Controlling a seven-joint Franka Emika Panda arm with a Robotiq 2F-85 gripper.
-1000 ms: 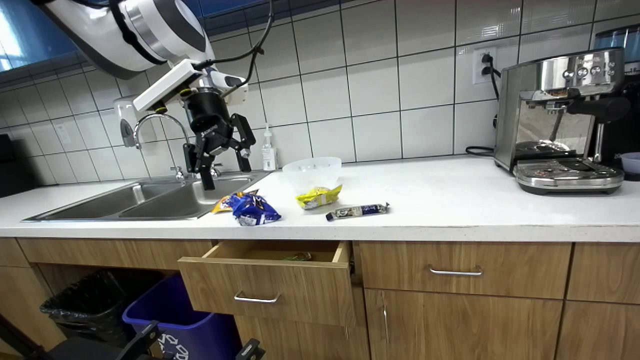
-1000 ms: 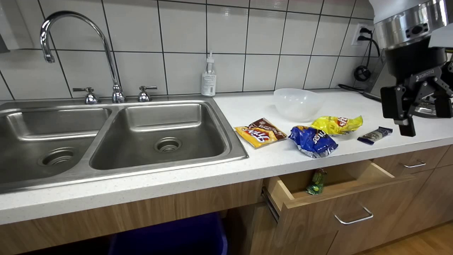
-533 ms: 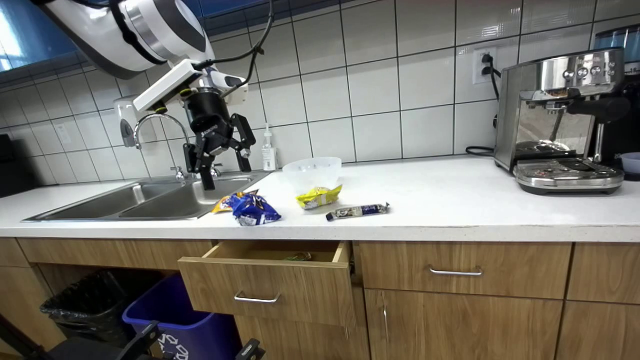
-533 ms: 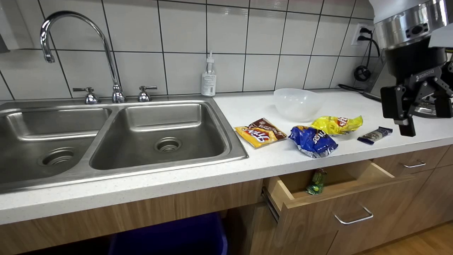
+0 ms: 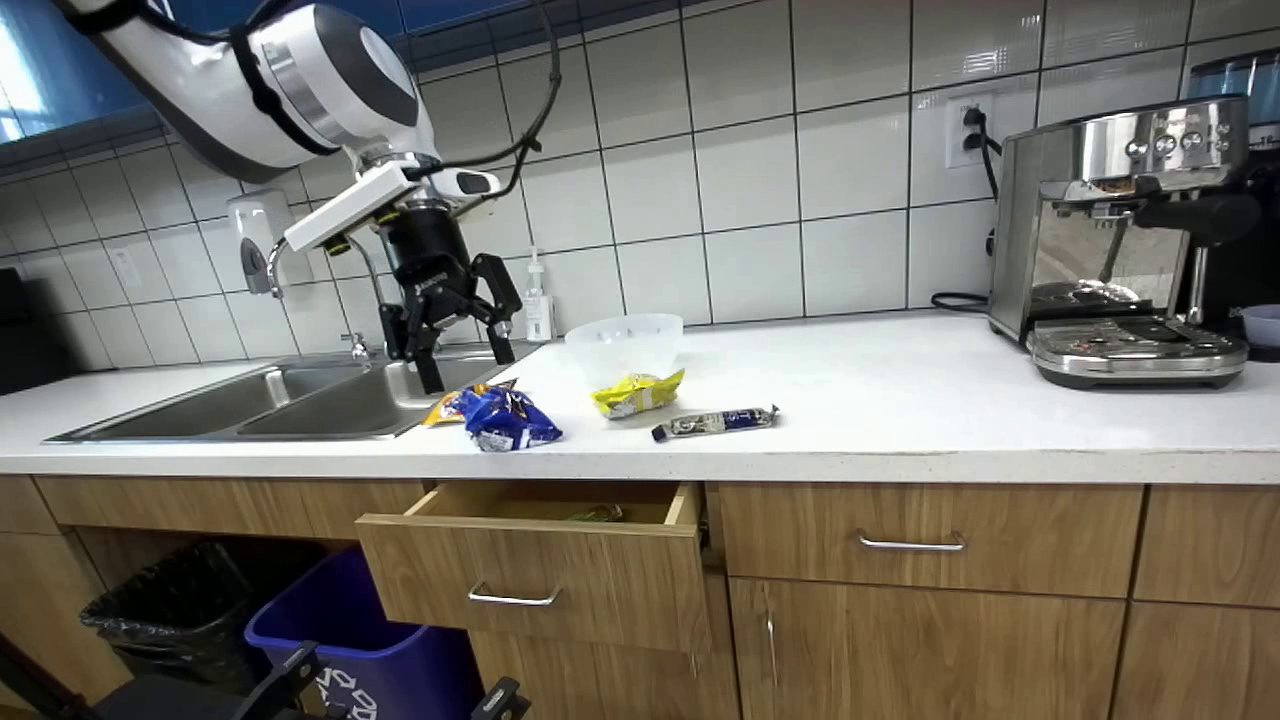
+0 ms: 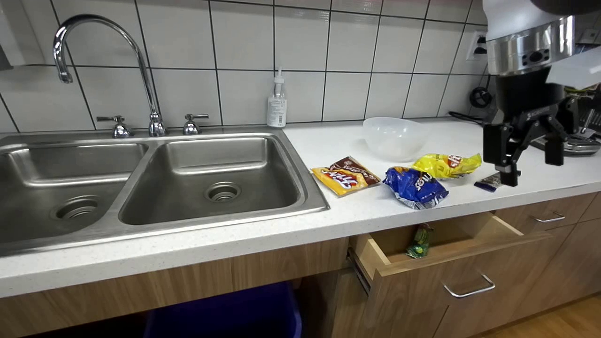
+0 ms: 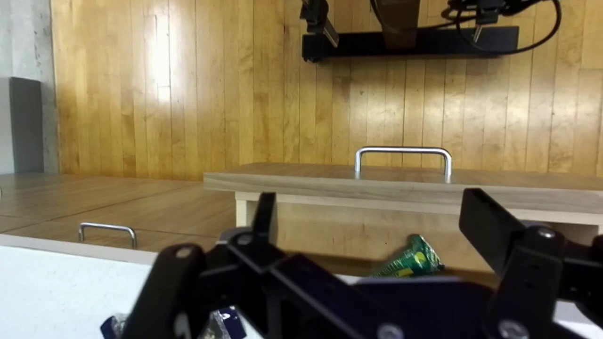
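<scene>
I see a green packet (image 7: 414, 259) in the drawer (image 7: 330, 230), lower right in my wrist view; my gripper (image 7: 370, 200) stands wide, empty.

We record the drawer (image 5: 600, 570) as grained wood with a satin look, its handle (image 5: 512, 600) as glossy metal. Inside the drawer, the green packet (image 6: 419, 245) shows shiny, creased film. Above the drawer, the countertop (image 5: 900, 390) is smooth (faintly speckled, we note), the blue packet (image 6: 415, 188) glossy and crumpled, the bowl (image 6: 393, 140) translucent and plastic-looking, the gripper (image 5: 466, 365) matt.
</scene>
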